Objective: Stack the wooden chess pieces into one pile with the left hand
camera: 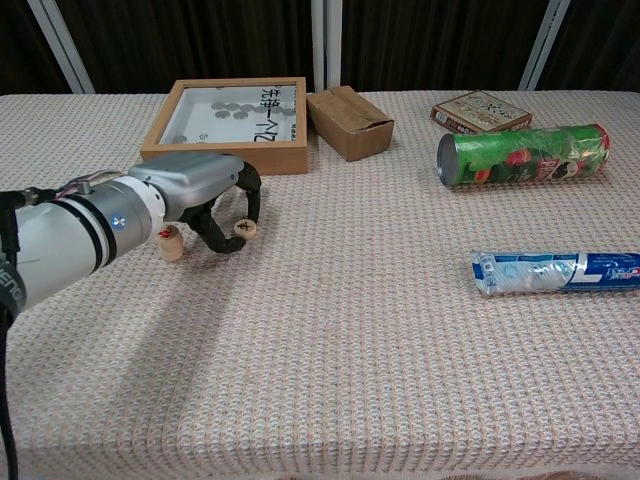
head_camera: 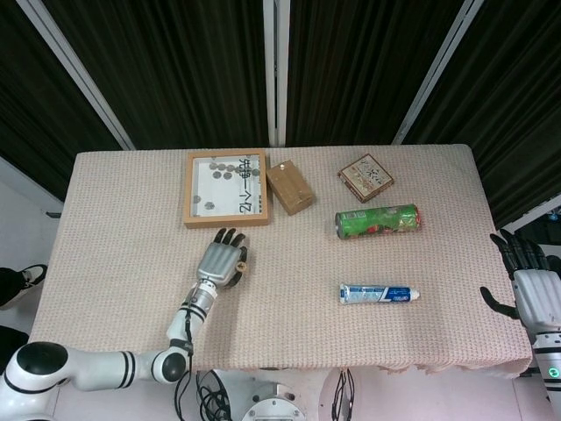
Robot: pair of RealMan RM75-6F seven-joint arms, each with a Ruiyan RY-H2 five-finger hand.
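Table [head_camera: 114, 289] cloth, woven and beige, carries everything; toward its far edge sit a wooden frame tray [head_camera: 226, 189] and, just beside it, a cardboard box [head_camera: 290, 186], with a green canister [camera: 522, 153] lying on its side toward the right edge and a toothpaste tube [camera: 556, 272] nearer the front. The left hand [camera: 200, 190] arches palm-down in the left half of the table, fingers curled down around one wooden chess piece [camera: 245, 229], fingertips at its sides; whether it truly grips the piece I cannot tell. A second wooden chess piece [camera: 171, 242] stands near the wrist, apart from the first. Both look small, light and stiff, the first a disc, the second a taller cylinder, probably smooth, best pinched by the rim. The right hand [head_camera: 530, 285] hangs spread and holding nothing off the right edge, seen only from the head; the chest view alone shows both pieces under the palm.
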